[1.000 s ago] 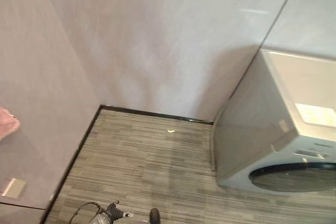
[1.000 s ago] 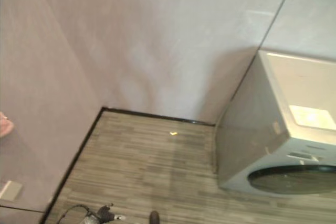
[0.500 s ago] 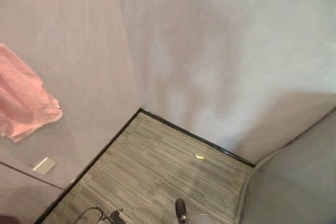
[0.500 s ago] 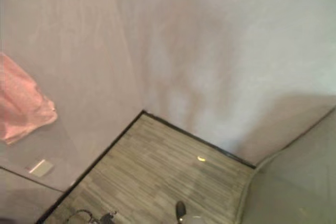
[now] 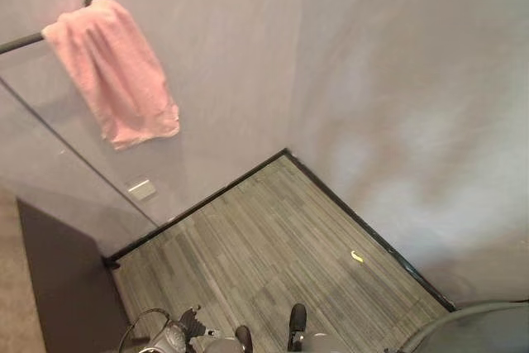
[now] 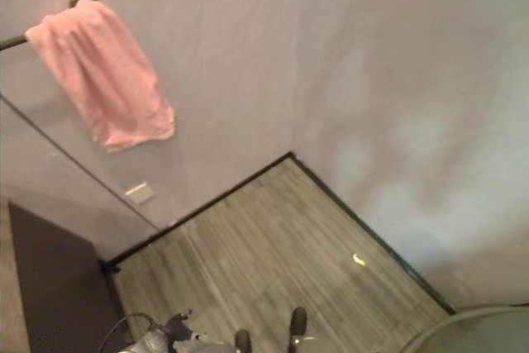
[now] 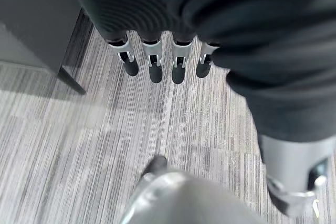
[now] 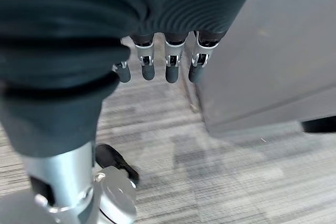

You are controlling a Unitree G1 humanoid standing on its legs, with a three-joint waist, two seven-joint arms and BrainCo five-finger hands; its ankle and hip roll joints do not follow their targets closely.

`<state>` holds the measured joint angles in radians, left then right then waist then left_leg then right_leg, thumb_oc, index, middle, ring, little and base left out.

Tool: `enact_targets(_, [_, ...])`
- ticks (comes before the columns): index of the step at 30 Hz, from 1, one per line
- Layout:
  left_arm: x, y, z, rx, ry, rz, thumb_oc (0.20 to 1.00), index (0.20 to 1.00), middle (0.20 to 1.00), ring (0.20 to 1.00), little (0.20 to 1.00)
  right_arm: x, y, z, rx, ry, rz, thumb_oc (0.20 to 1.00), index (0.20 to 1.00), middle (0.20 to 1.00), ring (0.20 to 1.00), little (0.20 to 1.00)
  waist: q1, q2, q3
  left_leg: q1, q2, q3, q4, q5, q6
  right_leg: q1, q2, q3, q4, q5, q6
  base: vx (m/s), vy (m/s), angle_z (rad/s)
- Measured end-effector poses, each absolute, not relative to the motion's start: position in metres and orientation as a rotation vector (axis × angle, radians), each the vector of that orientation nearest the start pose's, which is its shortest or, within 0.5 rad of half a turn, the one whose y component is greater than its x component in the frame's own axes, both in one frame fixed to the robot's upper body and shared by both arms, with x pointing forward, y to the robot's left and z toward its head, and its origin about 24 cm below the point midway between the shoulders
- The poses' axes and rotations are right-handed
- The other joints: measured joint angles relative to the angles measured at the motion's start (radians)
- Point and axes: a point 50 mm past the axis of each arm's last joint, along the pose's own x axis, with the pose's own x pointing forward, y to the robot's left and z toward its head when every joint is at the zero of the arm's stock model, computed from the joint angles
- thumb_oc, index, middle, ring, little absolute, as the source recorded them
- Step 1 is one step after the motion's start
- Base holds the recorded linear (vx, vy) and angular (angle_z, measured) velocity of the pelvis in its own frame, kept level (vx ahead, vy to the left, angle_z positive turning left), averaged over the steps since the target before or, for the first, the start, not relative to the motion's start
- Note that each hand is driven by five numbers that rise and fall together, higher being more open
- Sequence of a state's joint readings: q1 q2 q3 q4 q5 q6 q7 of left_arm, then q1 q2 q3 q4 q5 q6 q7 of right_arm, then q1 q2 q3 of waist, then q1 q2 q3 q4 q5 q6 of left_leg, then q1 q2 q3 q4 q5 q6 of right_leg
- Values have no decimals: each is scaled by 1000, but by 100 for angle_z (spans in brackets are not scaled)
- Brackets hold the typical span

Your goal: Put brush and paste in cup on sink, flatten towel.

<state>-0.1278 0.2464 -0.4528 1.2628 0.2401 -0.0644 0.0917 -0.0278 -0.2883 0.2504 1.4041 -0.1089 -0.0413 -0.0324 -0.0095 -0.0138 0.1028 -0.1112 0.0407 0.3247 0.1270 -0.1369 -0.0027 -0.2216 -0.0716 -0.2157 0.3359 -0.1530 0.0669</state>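
Towel (image 5: 116, 72), pink, hangs bunched lengthwise down from a wall rail (image 5: 21, 40) above striped grey floor (image 5: 273, 254); left hand (image 7: 152, 61) and right hand (image 8: 168, 61) dangle relaxed, empty.

The pink towel (image 5: 116, 72) hangs bunched and rumpled over a dark rail (image 5: 21, 40) on the wall. Its folds gather near the rail's end, lower edge uneven.

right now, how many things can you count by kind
towel: 1
rail: 1
wall plate: 1
yellow scrap on the floor: 1
hands, both open over the floor: 2, left hand, right hand
total: 6
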Motion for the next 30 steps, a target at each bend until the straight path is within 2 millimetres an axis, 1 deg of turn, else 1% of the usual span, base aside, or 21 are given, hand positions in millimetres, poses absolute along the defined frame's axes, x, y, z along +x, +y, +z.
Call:
enact_targets(1, [131,210,-154,768,1048,-319,1000,1000,1000,1000,1000,58,-258,-163,-509,1385,34,1000,1000,1000,1000,1000,-3,4,5,9,-25,-34,26,-2,8,52,-3,8,-57,-41,-25,152,155,87])
enact_targets(3, [119,210,-158,756,1077,-328,1000,1000,1000,1000,1000,51,-261,-163,-539,1411,46,1000,1000,1000,1000,1000,6,35,-16,74,-60,-75,-65,29,52,78,3,4,-79,-17,-30,149,153,23])
enact_targets(5, [112,213,-160,749,1105,-316,1000,1000,1000,1000,1000,56,-255,-164,-529,1390,62,1000,1000,1000,1000,1000,17,46,-26,129,-84,-66,-119,46,69,92,-13,15,-38,-20,-27,150,170,-6])
enact_targets(6, [112,214,-160,747,1108,-311,1000,1000,1000,1000,1000,59,-253,-164,-536,1377,74,1000,1000,1000,1000,1000,15,52,-28,150,-90,-71,-131,45,73,74,-27,13,39,-24,-22,152,174,2])
enact_targets(7, [112,214,-160,747,1108,-311,1000,1000,1000,1000,1000,59,-253,-164,-536,1377,74,1000,1000,1000,1000,1000,15,52,-28,150,-90,-71,-131,45,73,74,-27,13,39,-24,-22,125,133,32])
enact_targets(8, [116,220,-158,759,1101,-299,1000,1000,1000,1000,1000,69,-252,-163,-541,1348,82,1000,1000,1000,1000,1000,3,39,-21,179,-97,-106,-134,42,82,29,-51,15,192,-24,-13,71,89,50])
enact_targets(10, [120,225,-156,775,1096,-293,1000,1000,1000,1000,1000,70,-248,-164,-534,1329,91,1000,1000,1000,1000,1000,-13,22,-21,198,-100,-127,-135,42,82,-15,-70,21,299,-40,5,92,94,60])
enact_targets(12, [120,228,-155,775,1100,-282,1000,1000,1000,1000,1000,73,-244,-164,-537,1325,107,1000,1000,1000,1000,1000,-2,8,-29,219,-101,-154,-137,32,97,-43,-65,42,356,-7,16,120,10,32])
enact_targets(13, [118,225,-156,766,1103,-290,1000,1000,1000,1000,1000,74,-245,-164,-542,1320,110,1000,1000,1000,1000,1000,-10,10,-27,237,-97,-197,-143,26,107,-43,-37,76,364,-15,24,259,-15,60])
enact_targets(14, [117,223,-157,752,1109,-293,1000,1000,1000,1000,1000,74,-244,-164,-538,1318,111,1000,1000,1000,1000,1000,-25,23,-22,254,-81,-238,-157,24,110,-52,45,190,333,-32,11,256,-26,89])
enact_targets(15, [118,226,-157,745,1118,-282,1000,1000,1000,1000,1000,77,-241,-164,-531,1301,115,1000,1000,1000,1000,1000,-34,29,-19,255,-70,-262,-159,26,106,-62,83,233,263,-31,9,280,-52,81])
enact_targets(17, [117,226,-157,750,1132,-281,1000,1000,1000,1000,1000,74,-241,-164,-526,1303,120,1000,1000,1000,1000,1000,-32,29,-18,260,-68,-289,-171,16,117,-130,83,182,128,-7,-1,215,-42,45])
enact_targets(19, [118,227,-157,750,1138,-277,1000,1000,1000,1000,1000,74,-239,-165,-530,1299,139,1000,1000,1000,1000,1000,-47,29,-5,269,-68,-329,-168,-5,118,-184,89,231,-42,75,19,328,-48,56])
enact_targets(20, [118,226,-157,749,1139,-281,1000,1000,1000,1000,1000,73,-239,-165,-527,1302,146,1000,1000,1000,1000,1000,-56,14,1,287,-68,-354,-165,-27,114,-209,78,251,-106,128,33,304,-41,73])
enact_targets(22, [111,228,-159,749,1174,-283,1000,1000,1000,1000,1000,59,-236,-168,-521,1352,162,1000,1000,1000,1000,1000,-66,2,0,308,-64,-402,-166,-64,96,-220,57,291,-240,153,62,202,-28,83])
enact_targets(24, [103,230,-161,747,1194,-286,1000,1000,1000,1000,1000,39,-233,-171,-510,1412,177,1000,1000,1000,1000,1000,-86,-27,-16,342,-57,-460,-164,-102,63,-229,24,287,-170,114,74,212,-66,97])
enact_targets(26, [94,228,-163,736,1215,-302,1000,1000,1000,1000,1000,26,-236,-172,-517,1450,182,1000,1000,1000,1000,1000,-89,-16,-17,392,5,-495,-151,-149,2,-230,63,260,-67,152,96,349,-172,62])
enact_targets(27, [92,227,-164,724,1223,-297,1000,1000,1000,1000,1000,45,-239,-169,-543,1402,184,1000,1000,1000,1000,1000,-82,1,-28,370,2,-487,-71,-154,-23,-205,114,253,-74,162,88,424,-220,22])
enact_targets(28, [93,230,-163,717,1221,-278,1000,1000,1000,1000,1000,58,-240,-168,-558,1360,195,1000,1000,1000,1000,1000,-88,-2,-29,356,2,-472,-25,-151,-20,-175,131,241,-89,162,86,393,-209,17])
enact_targets(29, [101,235,-160,722,1193,-255,1000,1000,1000,1000,1000,65,-241,-166,-563,1336,199,1000,1000,1000,1000,1000,-85,-27,-44,347,23,-469,31,-115,-40,-138,146,221,-106,160,81,341,-200,36])
enact_targets(30, [107,234,-158,725,1167,-252,1000,1000,1000,1000,1000,65,-243,-166,-568,1337,196,1000,1000,1000,1000,1000,-80,-28,-53,329,40,-487,66,-101,-53,-117,147,190,-127,157,76,281,-185,43])
